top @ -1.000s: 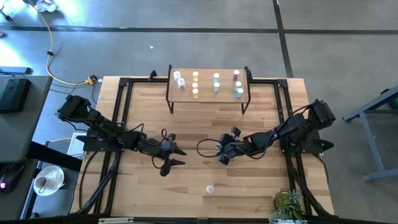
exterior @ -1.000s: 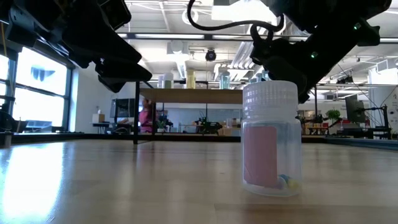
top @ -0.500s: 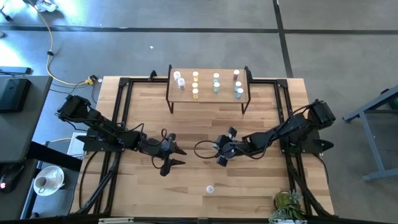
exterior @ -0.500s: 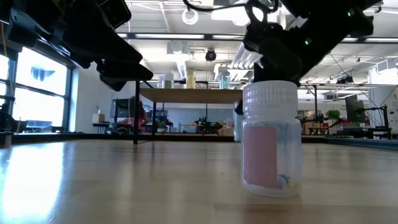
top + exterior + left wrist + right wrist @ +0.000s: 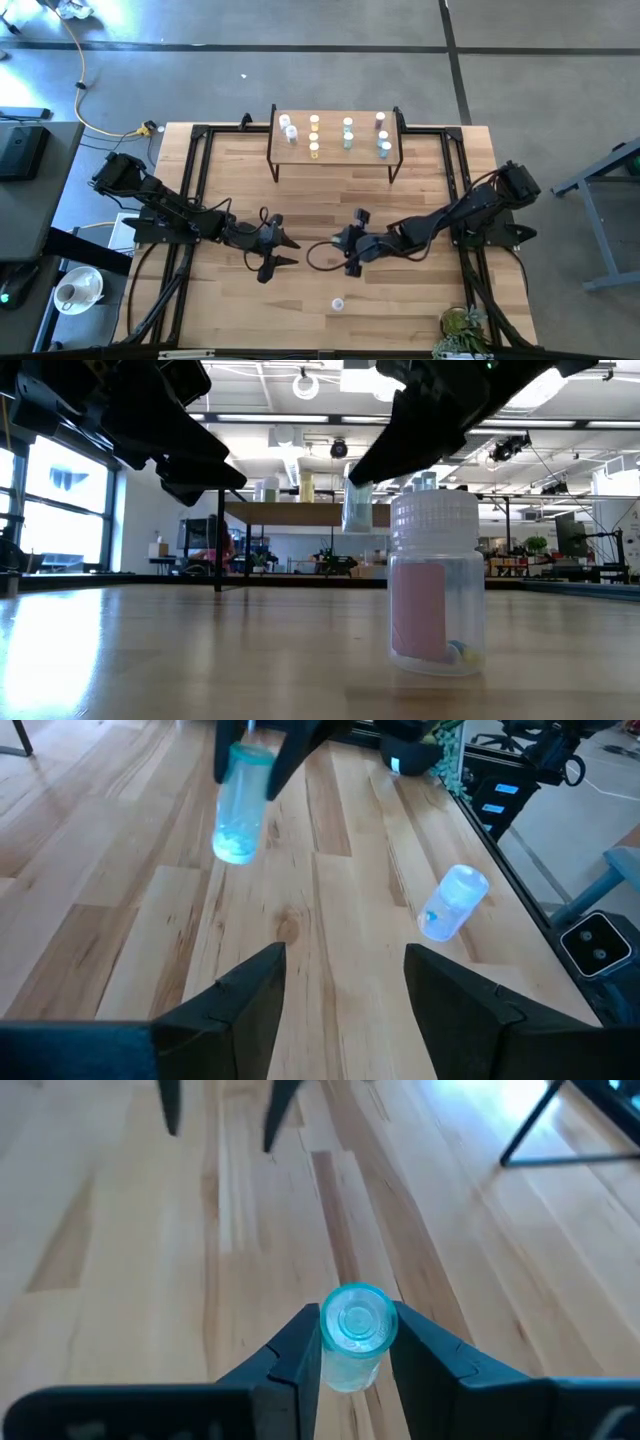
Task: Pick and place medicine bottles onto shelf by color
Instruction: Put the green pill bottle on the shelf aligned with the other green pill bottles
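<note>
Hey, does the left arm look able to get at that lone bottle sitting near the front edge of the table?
Probably yes. The left gripper is open and empty, and bare table lies between it and the lone bottle. The right gripper, holding a teal bottle, hovers nearby, not between them.

Shelf (image 5: 335, 150) at tabletop's (image 5: 420, 300) far edge, w/ bottles (image 5: 314, 135) on it in rows. Both arms mid-tabletop: left gripper (image 5: 277, 252) on the left, right gripper (image 5: 345, 252) just beside it (holding a bottle (image 5: 352, 1335) off the surface). Lone bottle (image 5: 338, 303) near front edge, below the grippers.
</note>
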{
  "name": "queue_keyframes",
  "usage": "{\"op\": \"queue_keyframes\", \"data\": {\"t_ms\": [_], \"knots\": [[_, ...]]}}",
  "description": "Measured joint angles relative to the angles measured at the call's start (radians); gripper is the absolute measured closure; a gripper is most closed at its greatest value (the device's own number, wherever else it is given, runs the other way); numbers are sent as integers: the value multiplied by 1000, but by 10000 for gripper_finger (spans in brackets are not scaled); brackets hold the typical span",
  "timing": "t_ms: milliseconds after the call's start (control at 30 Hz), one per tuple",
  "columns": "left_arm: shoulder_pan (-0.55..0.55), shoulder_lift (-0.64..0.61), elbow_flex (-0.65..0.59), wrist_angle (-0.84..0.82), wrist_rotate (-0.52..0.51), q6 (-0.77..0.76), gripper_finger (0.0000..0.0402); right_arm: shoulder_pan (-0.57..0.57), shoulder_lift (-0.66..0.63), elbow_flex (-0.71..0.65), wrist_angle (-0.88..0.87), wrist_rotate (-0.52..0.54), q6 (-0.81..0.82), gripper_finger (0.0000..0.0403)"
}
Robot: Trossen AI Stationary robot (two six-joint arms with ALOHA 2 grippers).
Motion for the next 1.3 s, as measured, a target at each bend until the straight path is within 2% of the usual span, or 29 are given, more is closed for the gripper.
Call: {"op": "queue_keyframes", "data": {"t_ms": [133, 300, 400, 567, 700, 967, 1300], "knots": [[0, 0, 0, 1, -3, 0, 190, 8, 0, 22, 2, 0, -35, 311], [1, 0, 0, 2, -58, 0, 169, 7, 0, 47, 15, -1, -80, 311], [15, 0, 0, 3, -57, -13, 167, 8, 0, 67, 14, -2, -151, 311], [51, 0, 0, 24, -30, -105, 170, 8, 0, 130, -2, -2, -366, 311], [81, 0, 0, 78, -30, -177, 170, 8, 0, 191, -92, 1, -545, 311], [117, 0, 0, 150, -11, -203, 170, 19, 0, 243, -236, 21, -915, 311], [156, 0, 1, 232, 15, -273, 172, 77, 0, 243, -248, 376, -1477, 311]]}}
